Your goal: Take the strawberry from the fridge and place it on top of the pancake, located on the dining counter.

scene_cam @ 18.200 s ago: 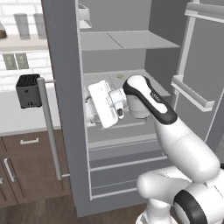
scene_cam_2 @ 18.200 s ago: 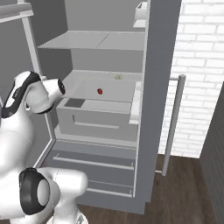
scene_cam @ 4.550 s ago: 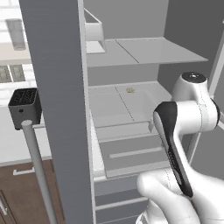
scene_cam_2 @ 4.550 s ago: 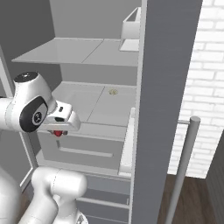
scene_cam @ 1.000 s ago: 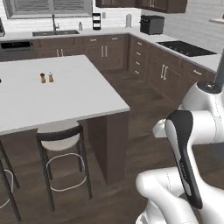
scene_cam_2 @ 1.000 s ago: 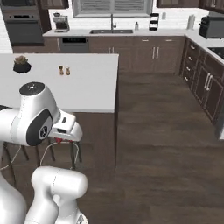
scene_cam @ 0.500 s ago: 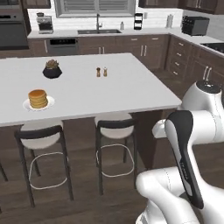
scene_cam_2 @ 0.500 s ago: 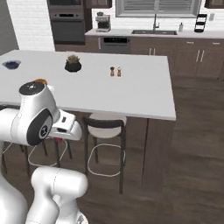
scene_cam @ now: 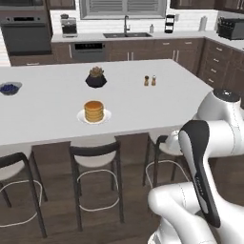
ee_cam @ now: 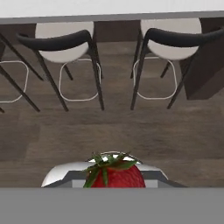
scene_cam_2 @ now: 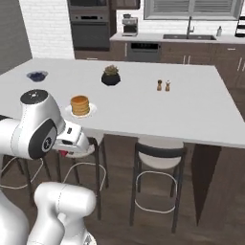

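Left base view: the pancake (scene_cam: 94, 111) sits on its white plate (scene_cam: 107, 116) on the white worktop (scene_cam: 57, 95), near the front edge. Using the pancake as landmark: a dark pot with a plant (scene_cam: 96, 77) stands behind it, further from the robot; a bowl of blueberries (scene_cam: 9, 88) lies well to its left near the picture's edge; two small shakers (scene_cam: 149, 80) stand behind it and to its right. Dark stools (scene_cam: 95, 157) are tucked under the worktop edge below the pancake. The white arm (scene_cam: 209, 143) rises at the lower right, folded, well short of the pancake, its upper part reaching above the worktop's front edge.

Right base view: the pancake (scene_cam_2: 80, 105) again rests near the worktop's front edge, the pot (scene_cam_2: 110, 75) behind it, the bowl (scene_cam_2: 36, 75) to its left, the shakers (scene_cam_2: 163, 85) to its right. The gripper (scene_cam_2: 72, 146) hangs just in front of the pancake, above worktop level, short of the stools. A bit of red shows at its tip.

Hand view: the strawberry (ee_cam: 114, 174), red with green leaves on top, sits at the bottom centre, close to the camera. The gripper appears clamped on the strawberry, though the fingertips themselves are hidden. Beyond it lie the dark wood floor (ee_cam: 131, 131) and two stools (ee_cam: 65, 41) under the worktop edge.
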You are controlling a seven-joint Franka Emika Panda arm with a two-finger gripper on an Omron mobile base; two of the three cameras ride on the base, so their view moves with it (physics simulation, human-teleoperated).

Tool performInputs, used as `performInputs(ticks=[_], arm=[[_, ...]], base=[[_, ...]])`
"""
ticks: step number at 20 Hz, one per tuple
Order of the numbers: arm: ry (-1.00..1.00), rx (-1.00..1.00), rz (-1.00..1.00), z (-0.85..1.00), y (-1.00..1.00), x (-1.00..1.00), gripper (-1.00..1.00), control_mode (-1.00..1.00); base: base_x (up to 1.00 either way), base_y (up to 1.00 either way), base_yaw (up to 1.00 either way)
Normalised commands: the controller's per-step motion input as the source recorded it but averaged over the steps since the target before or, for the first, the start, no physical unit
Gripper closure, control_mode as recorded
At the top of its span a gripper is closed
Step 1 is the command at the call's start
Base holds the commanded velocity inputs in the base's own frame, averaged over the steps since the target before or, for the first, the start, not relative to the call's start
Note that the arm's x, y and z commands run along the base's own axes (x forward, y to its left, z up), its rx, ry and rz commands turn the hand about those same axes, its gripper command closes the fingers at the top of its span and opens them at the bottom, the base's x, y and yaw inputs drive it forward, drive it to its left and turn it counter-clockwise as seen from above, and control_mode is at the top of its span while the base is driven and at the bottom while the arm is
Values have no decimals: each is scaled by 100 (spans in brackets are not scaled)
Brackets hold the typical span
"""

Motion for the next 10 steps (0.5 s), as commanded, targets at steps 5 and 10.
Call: performInputs(ticks=[5, 10], arm=[[0, 0, 0, 0, 0, 0, 100, 100], [0, 0, 0, 0, 0, 0, 100, 100]], base=[[52, 100, -6], [45, 93, -16]])
